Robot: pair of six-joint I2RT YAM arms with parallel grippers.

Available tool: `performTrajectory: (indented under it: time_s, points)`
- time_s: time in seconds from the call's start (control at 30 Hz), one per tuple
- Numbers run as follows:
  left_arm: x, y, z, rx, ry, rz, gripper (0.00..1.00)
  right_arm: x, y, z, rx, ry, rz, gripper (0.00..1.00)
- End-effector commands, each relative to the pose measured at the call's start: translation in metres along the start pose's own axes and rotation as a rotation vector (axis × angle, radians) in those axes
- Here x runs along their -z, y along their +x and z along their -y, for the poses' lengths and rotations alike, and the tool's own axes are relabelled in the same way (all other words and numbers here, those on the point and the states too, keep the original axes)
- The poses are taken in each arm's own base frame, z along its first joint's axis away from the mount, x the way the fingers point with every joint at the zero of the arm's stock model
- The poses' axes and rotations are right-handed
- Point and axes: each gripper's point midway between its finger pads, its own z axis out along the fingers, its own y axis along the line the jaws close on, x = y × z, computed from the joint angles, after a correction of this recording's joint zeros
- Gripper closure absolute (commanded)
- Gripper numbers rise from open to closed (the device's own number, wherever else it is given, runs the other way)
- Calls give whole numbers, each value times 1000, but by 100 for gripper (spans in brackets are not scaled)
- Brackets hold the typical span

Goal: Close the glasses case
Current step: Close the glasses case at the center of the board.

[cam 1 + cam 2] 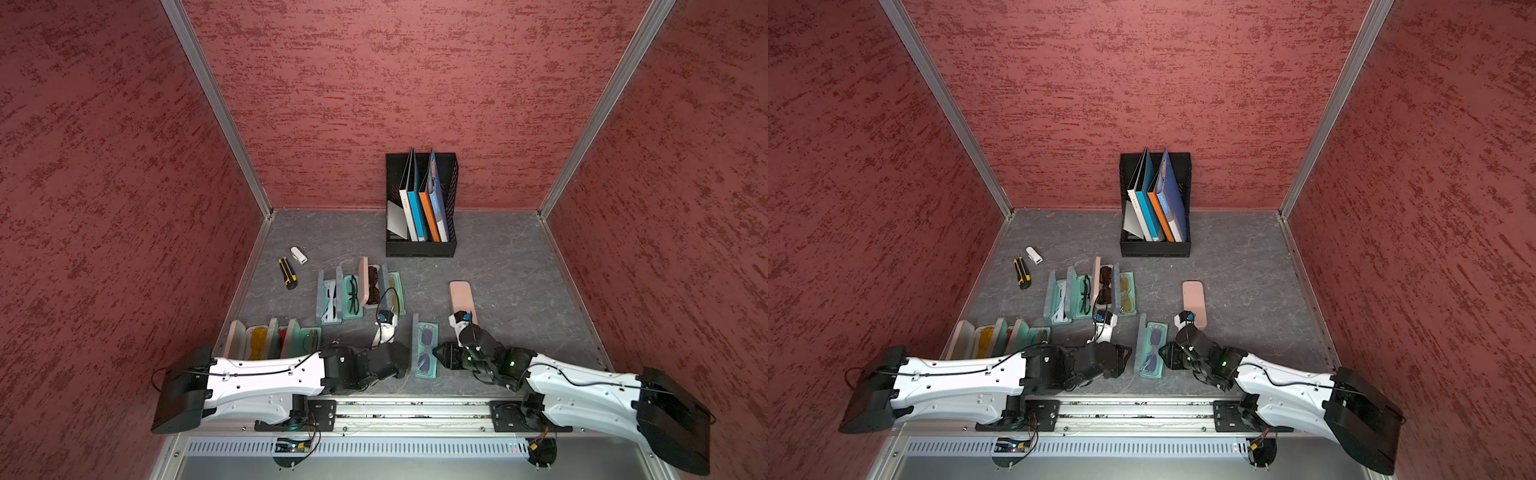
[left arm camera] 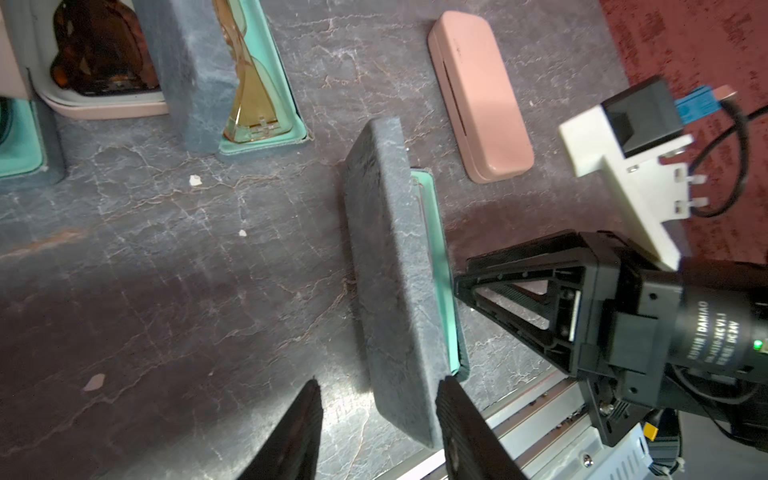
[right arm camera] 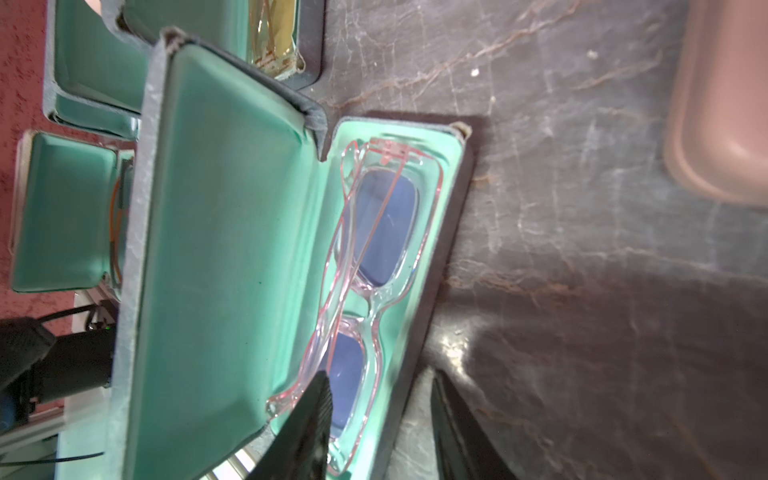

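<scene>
Left arm (image 1: 266, 374) and right arm (image 1: 582, 386) are reaching low over the grey table (image 1: 519, 291), flanking the open glasses case (image 1: 414, 340) lying near its front edge. Left tool (image 2: 380, 382) is standing released, straddling the raised lid (image 2: 386, 270); right tool (image 3: 376, 374), likewise released, is straddling the base wall (image 3: 451, 232) beside pink-framed glasses (image 3: 386, 220).

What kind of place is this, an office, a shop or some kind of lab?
Most likely a robot test booth, not a real office: red textured panels in aluminium framing wall off a small grey tabletop, two robot arms sit on a rail, and open glasses cases lie as props.
</scene>
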Motion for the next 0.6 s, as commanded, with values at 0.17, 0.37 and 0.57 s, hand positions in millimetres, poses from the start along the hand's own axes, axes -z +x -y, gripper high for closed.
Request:
performTrajectory:
  time_s: [0.17, 0.37, 0.57]
  points:
    - [1, -13, 20, -27, 68, 74, 53, -4, -5, 4, -13, 5, 17, 80]
    - [-2, -12, 23, -28, 91, 71, 56, -10, -5, 4, -19, -9, 10, 84]
    - [-5, -9, 25, -27, 114, 63, 67, -13, -4, 5, -16, -6, 5, 85]
